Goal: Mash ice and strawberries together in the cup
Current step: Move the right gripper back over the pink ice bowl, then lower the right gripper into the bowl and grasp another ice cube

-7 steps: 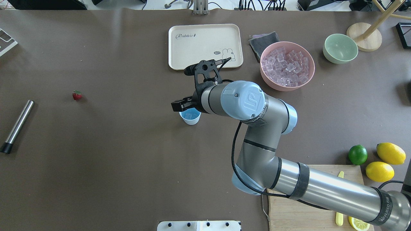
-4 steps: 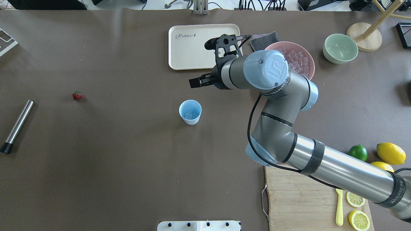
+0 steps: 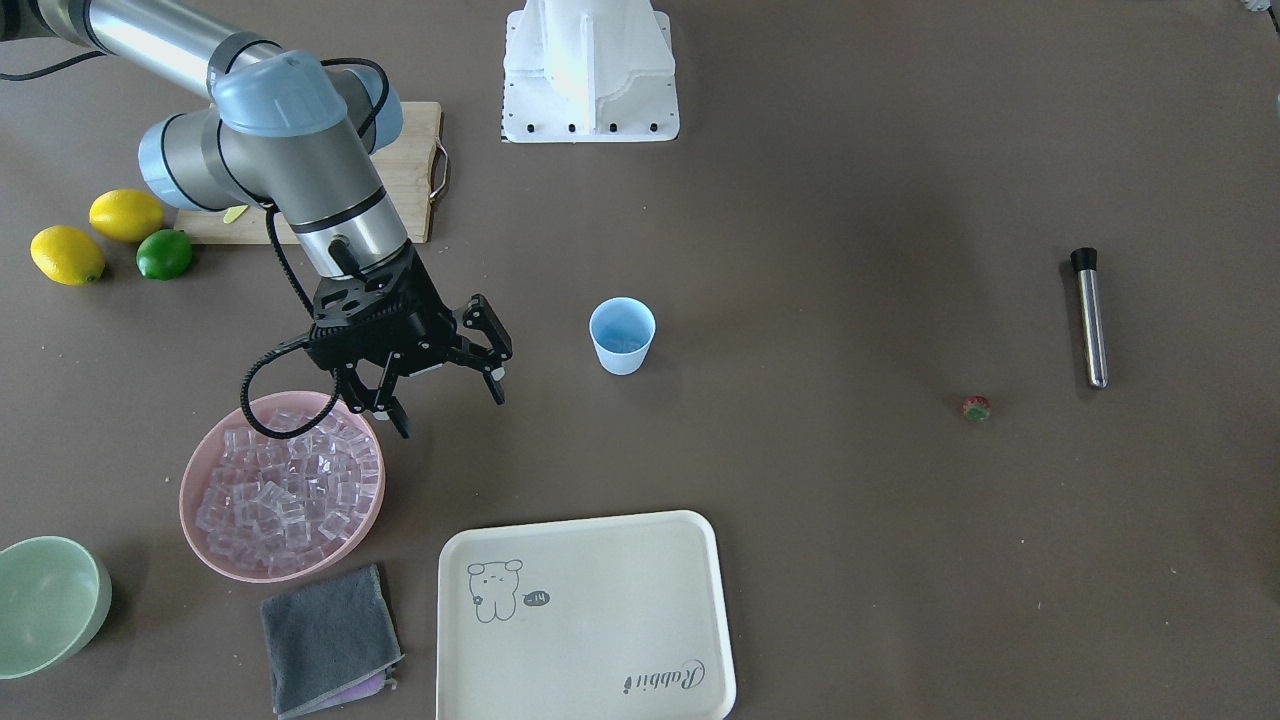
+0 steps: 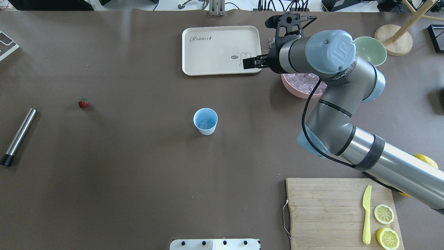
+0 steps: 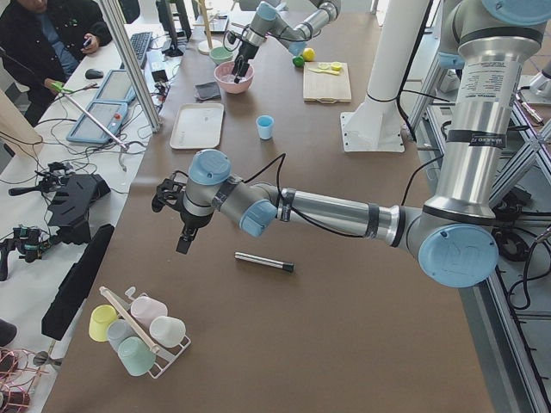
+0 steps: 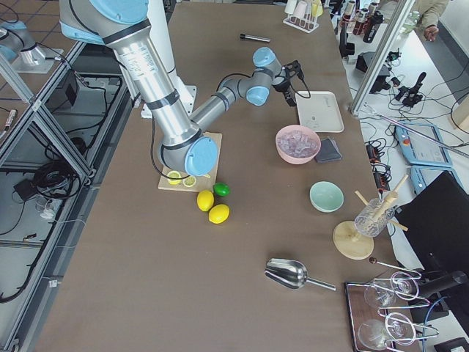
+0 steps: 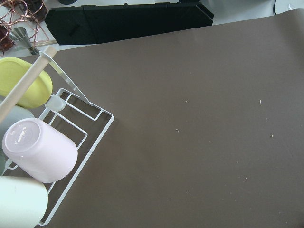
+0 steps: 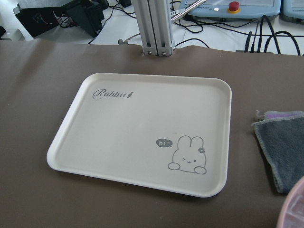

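Front view: the right hand (image 3: pixel 450 410) hung open and empty at the pink bowl's (image 3: pixel 186 505) edge, ice (image 3: pixel 285 480) heaped inside. The cup (image 3: pixel 622 336) stood mid-desk, the strawberry (image 3: pixel 976 407) well apart. Overhead, a cube showed inside the cup. The right wrist view read "Rabbit" and "hi-" on the tray (image 8: pixel 118 142). In the left view, the left hand (image 5: pixel 182 243) was open.

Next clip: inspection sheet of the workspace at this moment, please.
Surface: brown table, a few crumbs.
Job's things: ice heaped in pink bowl; cup upright mid-table, seemingly a piece of ice inside; strawberry on table, far from cup.
Clutter: tray, cloth, green bowl, board, lemons, lime, metal rod.
Grippers: right gripper raised by pink bowl, jaws open, empty; left gripper jaws open.
Cables: black cable on right arm.
Surroundings: person at side bench; racked cups.
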`<state>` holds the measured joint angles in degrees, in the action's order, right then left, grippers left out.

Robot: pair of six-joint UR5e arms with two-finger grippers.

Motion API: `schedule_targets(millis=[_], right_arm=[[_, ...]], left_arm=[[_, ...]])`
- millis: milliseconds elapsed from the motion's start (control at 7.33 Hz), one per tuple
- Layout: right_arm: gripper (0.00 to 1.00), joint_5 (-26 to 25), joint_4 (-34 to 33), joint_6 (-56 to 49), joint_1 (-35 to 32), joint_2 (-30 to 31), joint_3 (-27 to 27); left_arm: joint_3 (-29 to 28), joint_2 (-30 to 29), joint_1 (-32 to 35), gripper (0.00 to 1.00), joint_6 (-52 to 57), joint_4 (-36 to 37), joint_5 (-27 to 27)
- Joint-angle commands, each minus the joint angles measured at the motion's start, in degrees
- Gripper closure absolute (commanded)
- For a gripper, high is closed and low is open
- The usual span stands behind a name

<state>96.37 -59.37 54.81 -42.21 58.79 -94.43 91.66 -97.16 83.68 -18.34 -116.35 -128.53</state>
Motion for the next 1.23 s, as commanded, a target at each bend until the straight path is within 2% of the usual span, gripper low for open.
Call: schedule_targets(millis=[0,136,409,545,682,955,1091], right_arm=[[0.0,-4.67,0.04,0.39,-1.04,6.65,-3.04],[0.0,-5.48,-0.13,0.47,-1.38,7.82,-3.39],[0.02,-9.25,-0.22,-0.22,-4.19,15.79,-4.19],[0.05,-9.36,-0.31,-0.23,-4.03,15.74,-3.05],[0.14,-9.36,-0.13,0.21,-3.5,15.22,-1.39],[0.15,-9.36,-0.04,-1.45,-2.53,9.88,4.31],[0.15,-9.36,-0.13,-1.63,-2.09,8.46,4.6]], left_arm=[[0.1,-0.22,-0.1,0.02,0.15,-0.02,0.03],[0.62,-0.49,-0.19,0.02,0.15,-0.02,-0.06],[1.67,-0.75,-0.8,0.02,0.15,-0.02,-0.06],[2.28,-0.84,-1.06,0.02,0.15,-0.02,-0.06],[2.47,-0.93,-2.63,0.02,0.06,-0.11,0.03],[1.68,-2.33,-4.39,0.02,0.23,-0.02,0.47],[1.59,-2.68,-4.84,0.02,0.24,0.07,0.65]])
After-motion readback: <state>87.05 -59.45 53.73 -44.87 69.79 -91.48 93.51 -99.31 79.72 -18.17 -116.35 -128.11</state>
